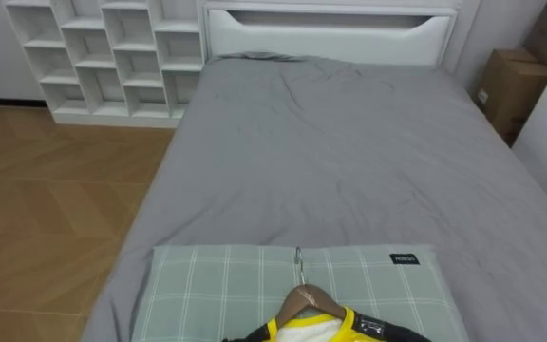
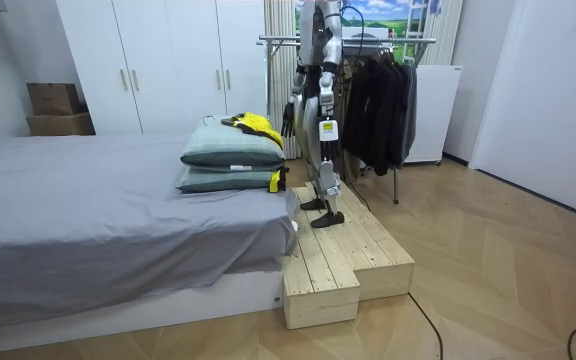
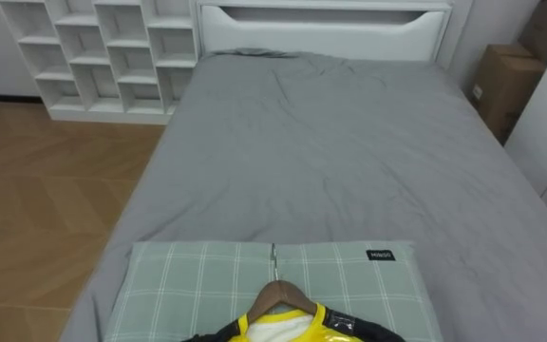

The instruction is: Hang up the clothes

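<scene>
A yellow and black garment (image 1: 316,330) on a wooden hanger (image 1: 304,299) lies on the top green checked pillow (image 1: 207,285) at the foot of the bed, right below me. In the room view the garment (image 2: 256,124) tops two stacked pillows (image 2: 230,155). I stand upright on a wooden platform (image 2: 343,260) facing the bed. Behind me is a clothes rack (image 2: 368,42) with dark clothes (image 2: 378,100) hanging on it. My left hand (image 2: 329,128) hangs at my side. My right hand (image 2: 288,118) hangs low on the bed side.
The grey bed (image 1: 349,152) stretches ahead to a white headboard (image 1: 330,33). A white cubby shelf (image 1: 112,57) stands at the far left and a cardboard box (image 1: 511,85) at the far right. White wardrobes (image 2: 168,60) line the wall beyond the bed.
</scene>
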Controlling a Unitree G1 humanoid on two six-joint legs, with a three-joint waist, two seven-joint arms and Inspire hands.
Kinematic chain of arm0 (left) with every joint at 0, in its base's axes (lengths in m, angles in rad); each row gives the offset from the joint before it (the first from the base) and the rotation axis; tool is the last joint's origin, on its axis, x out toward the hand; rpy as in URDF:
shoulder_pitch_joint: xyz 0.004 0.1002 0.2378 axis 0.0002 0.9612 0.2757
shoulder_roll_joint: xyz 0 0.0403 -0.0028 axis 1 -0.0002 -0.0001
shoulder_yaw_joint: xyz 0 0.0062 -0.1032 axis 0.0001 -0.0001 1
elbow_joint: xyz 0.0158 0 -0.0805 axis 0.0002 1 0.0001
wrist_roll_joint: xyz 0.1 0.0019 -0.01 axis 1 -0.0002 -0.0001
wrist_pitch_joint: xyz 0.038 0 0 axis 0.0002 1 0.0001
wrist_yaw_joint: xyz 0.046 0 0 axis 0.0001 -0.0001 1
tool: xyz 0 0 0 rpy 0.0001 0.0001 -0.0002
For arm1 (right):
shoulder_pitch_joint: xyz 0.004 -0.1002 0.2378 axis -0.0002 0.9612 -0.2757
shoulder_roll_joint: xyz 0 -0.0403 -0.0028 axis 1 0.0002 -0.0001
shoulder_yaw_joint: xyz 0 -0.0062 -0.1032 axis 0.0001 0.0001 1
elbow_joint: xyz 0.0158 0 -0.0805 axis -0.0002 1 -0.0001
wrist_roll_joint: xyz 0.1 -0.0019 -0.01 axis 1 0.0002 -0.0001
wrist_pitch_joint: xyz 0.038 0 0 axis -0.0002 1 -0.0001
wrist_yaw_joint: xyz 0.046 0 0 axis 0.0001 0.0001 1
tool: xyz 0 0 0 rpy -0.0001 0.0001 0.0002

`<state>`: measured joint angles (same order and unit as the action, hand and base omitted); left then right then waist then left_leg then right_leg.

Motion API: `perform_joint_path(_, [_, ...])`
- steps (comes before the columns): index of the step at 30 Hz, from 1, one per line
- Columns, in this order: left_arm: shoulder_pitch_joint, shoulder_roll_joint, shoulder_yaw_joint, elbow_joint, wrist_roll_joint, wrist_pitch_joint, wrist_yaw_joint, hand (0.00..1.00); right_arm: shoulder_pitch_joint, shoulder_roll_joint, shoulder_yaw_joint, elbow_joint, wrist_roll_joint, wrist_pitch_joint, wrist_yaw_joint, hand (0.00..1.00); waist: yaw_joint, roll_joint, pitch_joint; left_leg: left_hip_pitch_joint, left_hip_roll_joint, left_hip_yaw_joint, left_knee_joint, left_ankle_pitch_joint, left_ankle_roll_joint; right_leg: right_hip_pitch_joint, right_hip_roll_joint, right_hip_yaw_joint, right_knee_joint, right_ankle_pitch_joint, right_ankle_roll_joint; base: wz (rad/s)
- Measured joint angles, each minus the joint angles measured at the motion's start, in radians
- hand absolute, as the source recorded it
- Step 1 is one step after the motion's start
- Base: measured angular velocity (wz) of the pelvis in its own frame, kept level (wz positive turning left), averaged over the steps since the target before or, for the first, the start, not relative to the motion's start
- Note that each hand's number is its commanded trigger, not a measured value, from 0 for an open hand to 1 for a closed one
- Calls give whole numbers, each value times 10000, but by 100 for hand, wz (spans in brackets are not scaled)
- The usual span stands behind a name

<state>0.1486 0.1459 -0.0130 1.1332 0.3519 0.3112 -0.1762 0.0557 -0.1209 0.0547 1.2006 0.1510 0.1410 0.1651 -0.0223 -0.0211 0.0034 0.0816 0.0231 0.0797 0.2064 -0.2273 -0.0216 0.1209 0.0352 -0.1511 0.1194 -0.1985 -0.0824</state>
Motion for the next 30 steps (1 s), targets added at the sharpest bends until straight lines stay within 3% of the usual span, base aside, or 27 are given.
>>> perform_joint_path(6, [83,-22,23,44,-851,-130,440,0,50,-1,29,-3,45,-141,-11,0,60,3,1,99,2,25,-9,0,0,2,9,88,8,0,0,-4])
perform_joint_path(12, [403,-82,161,63,-2152,-359,1533,0,83,2,16,-77,93,-221,-98,0,22,-14,-3,195,0,1,-22,-1,1,75,5,140,14,1,0,-4])
perform_joint_path(17, [433,-98,950,47,-2821,-457,2471,0,70,-23,-9,49,97,-221,-170,0,41,32,6,205,2,16,-21,-1,1,100,3,104,20,1,-1,2])
perform_joint_path(21, [435,-95,1848,-406,-3041,-816,3330,0,144,-35,-136,43,94,-386,-235,0,41,76,10,199,-2,11,-37,-1,1,120,7,51,15,1,0,7])
perform_joint_path(24, [516,-77,2827,-1372,-3138,-1381,4505,0,217,-84,-483,23,-55,-544,-334,0,84,129,11,337,-1,13,-171,0,2,218,17,76,12,-3,6,-1])
perform_joint_path(30, [488,-46,2956,-2909,-2176,-1982,6340,0,242,-178,-475,4,-85,-609,-524,0,57,228,-19,332,-27,3,-239,2,5,193,-2,28,2,-7,22,3])
